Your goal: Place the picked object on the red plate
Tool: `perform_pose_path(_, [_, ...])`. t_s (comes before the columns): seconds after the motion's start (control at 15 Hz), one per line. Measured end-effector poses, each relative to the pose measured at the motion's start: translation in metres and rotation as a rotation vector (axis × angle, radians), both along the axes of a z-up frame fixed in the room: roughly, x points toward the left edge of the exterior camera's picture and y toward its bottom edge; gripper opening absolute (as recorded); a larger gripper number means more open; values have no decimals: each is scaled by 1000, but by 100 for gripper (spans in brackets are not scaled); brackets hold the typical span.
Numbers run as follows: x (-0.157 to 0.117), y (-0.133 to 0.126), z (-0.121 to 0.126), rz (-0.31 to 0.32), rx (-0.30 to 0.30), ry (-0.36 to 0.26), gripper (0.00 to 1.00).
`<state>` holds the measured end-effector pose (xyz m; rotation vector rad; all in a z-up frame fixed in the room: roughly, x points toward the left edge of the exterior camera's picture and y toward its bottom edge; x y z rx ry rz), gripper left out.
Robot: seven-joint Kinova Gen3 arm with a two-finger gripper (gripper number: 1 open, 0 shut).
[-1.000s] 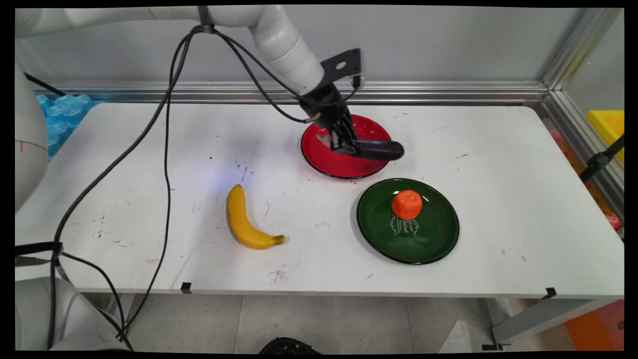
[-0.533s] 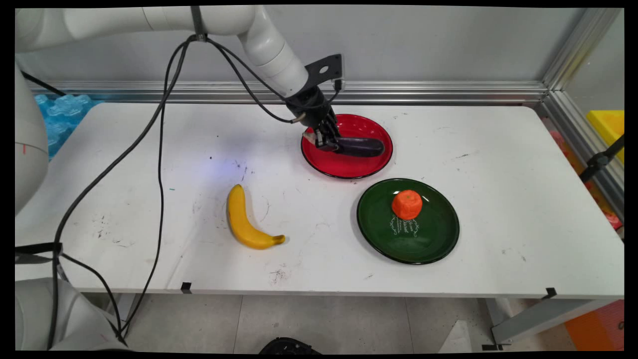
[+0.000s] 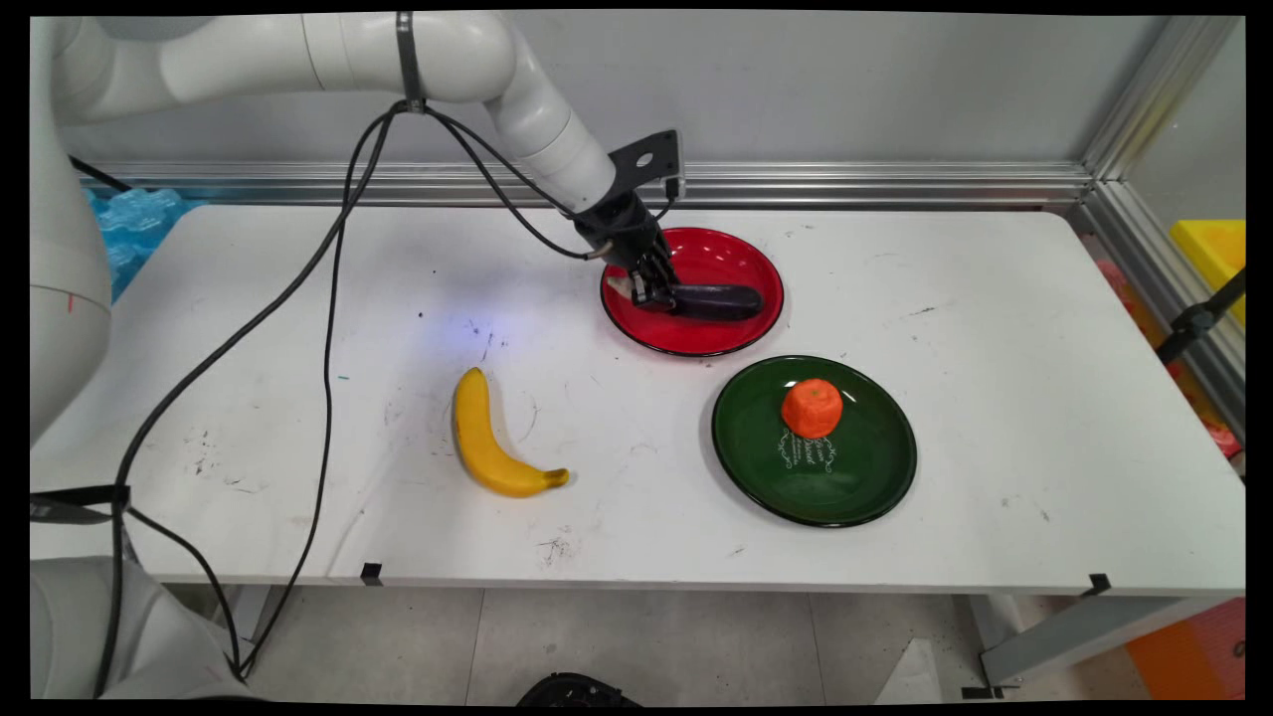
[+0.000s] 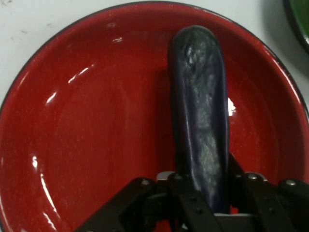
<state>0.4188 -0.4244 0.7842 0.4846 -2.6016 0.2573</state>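
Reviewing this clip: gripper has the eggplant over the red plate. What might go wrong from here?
The gripper grips the eggplant at one end only, so it may pivot or roll on release. Its free end lies near the red plate rim toward the green plate; it might slide off.

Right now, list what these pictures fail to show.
- Eggplant stem end: hidden by the gripper linkage in the hand view.
- Whether the eggplant touches the red plate: unclear in both views.
- Green plate lettering: too small in the main view.
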Motion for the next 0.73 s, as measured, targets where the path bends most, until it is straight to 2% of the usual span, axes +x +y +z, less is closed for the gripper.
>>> perform_pose_path(0.33, [0,-4,-14,13,12,19,0])
perform_pose_path(0.4, [0,-5,-16,15,14,24,100])
perform_pose_path(0.73, [-5,-11,-13,32,7,47,100])
